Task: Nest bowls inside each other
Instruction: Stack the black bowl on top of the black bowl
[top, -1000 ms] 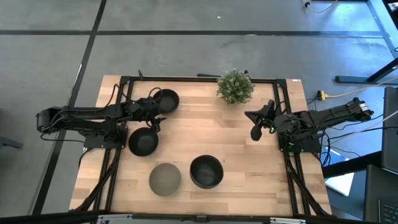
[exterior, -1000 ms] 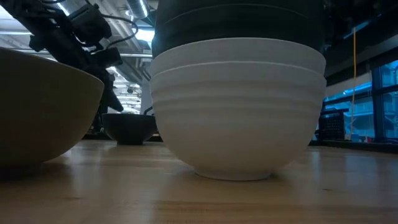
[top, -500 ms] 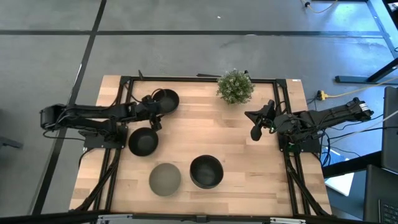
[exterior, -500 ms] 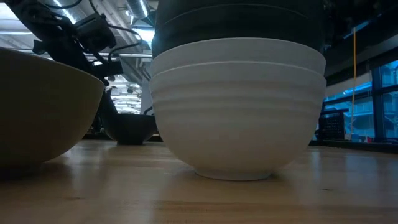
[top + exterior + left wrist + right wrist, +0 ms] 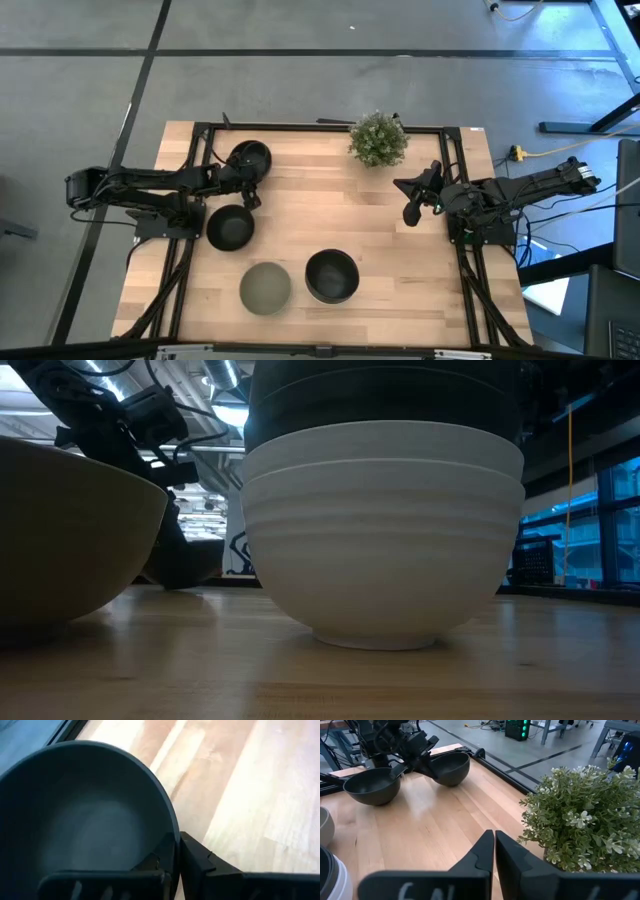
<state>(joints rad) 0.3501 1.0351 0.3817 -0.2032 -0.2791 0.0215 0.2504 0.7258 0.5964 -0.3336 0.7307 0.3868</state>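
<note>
- The left gripper sits near the tabletop's back-left corner. Its two dark fingers, wide apart a second ago, are now pinched tight on the rim of a round black bowl, one inside the wall and one outside.
- That black bowl has shifted with the grasp: from above it has slid a little toward the left edge, and in the low view it now sits tilted rather than flat. I judge the pick is secured and a lift is starting.
- Just in front of it, toward the left edge, a second black bowl rests upright on the light wooden tabletop, unmoved and close beside the gripper. It looks the nearest place to drop the held bowl in.
- Near the front edge, left of centre, a matte grey-olive bowl stands alone, unchanged.
- Just beside it, near the front edge's middle, is a nested stack: a black bowl on top, with white ribbed bowls beneath it in the low view. Nesting is already part done.
- At the back edge, right of centre, a small green potted plant stands clear of the work.
- The right gripper waits near the right edge, fingers pressed together on nothing, exactly as before.
</note>
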